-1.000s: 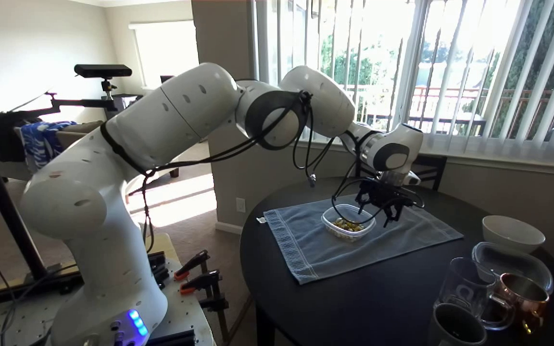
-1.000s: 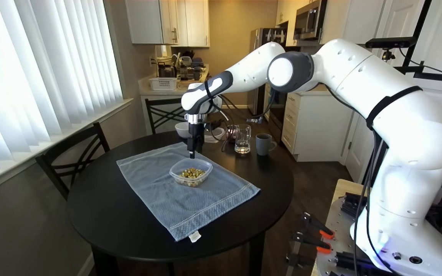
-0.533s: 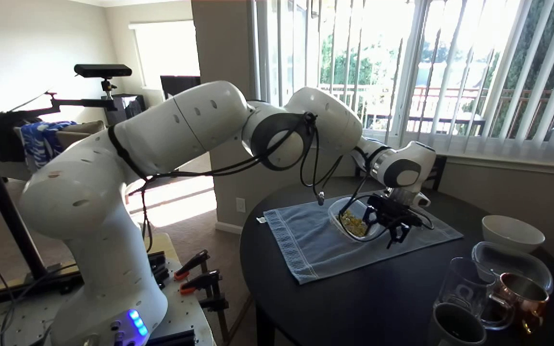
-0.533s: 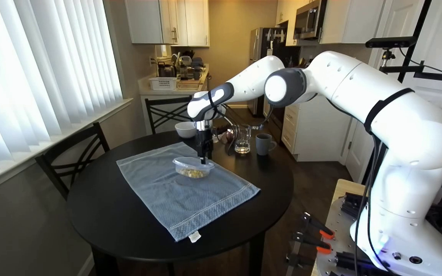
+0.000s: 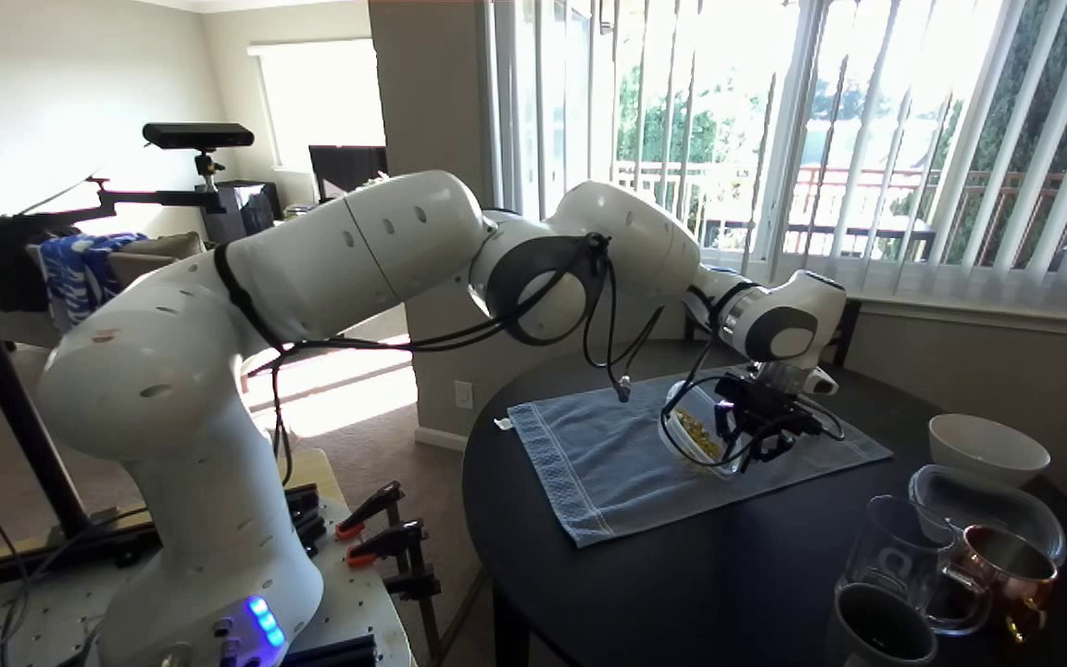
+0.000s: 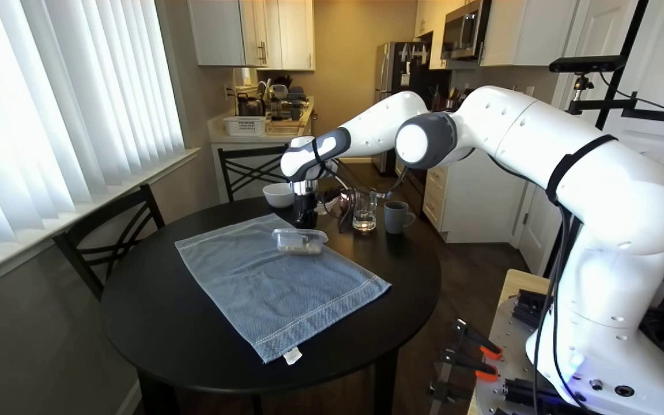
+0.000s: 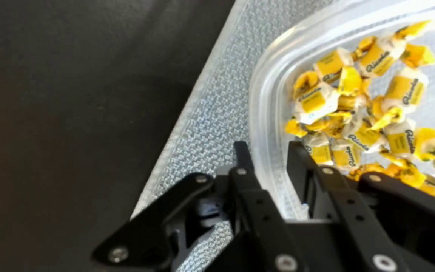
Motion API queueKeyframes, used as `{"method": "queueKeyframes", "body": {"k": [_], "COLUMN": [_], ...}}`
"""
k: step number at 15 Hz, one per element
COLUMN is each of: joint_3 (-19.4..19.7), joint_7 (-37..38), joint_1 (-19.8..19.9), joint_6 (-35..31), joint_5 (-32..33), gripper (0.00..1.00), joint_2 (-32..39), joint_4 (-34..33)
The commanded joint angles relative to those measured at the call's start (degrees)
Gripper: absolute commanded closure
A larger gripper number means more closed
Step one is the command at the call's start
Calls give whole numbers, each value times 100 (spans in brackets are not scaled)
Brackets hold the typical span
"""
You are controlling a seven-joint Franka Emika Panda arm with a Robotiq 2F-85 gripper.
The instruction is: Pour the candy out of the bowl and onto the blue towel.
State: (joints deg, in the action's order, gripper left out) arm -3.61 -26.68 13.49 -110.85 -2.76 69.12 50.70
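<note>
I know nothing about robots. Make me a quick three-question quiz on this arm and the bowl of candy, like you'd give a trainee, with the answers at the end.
1. Multiple choice. Where is the candy now?
A) In the white bowl
B) In the clear bowl
C) In the copper mug

2. True or false: the blue towel is folded into a small square.

3. Short answer. In the wrist view, what shows between the two fingers of the gripper?

Key:
1. B.
2. False; it lies spread out on the dark table.
3. The clear bowl's wall.
</note>
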Motion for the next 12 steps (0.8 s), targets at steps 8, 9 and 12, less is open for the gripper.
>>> {"method": "queueKeyframes", "body": {"k": [8, 9, 12], "joint_3": [175, 270, 744], "joint_7": [493, 632, 1220], "joint_1": [-183, -241, -513], "joint_6": [-85, -118, -157], "joint_5": [131, 196, 581], "gripper": [95, 95, 96], "joint_2": [-74, -103, -199], "joint_4": [-357, -389, -515]}}
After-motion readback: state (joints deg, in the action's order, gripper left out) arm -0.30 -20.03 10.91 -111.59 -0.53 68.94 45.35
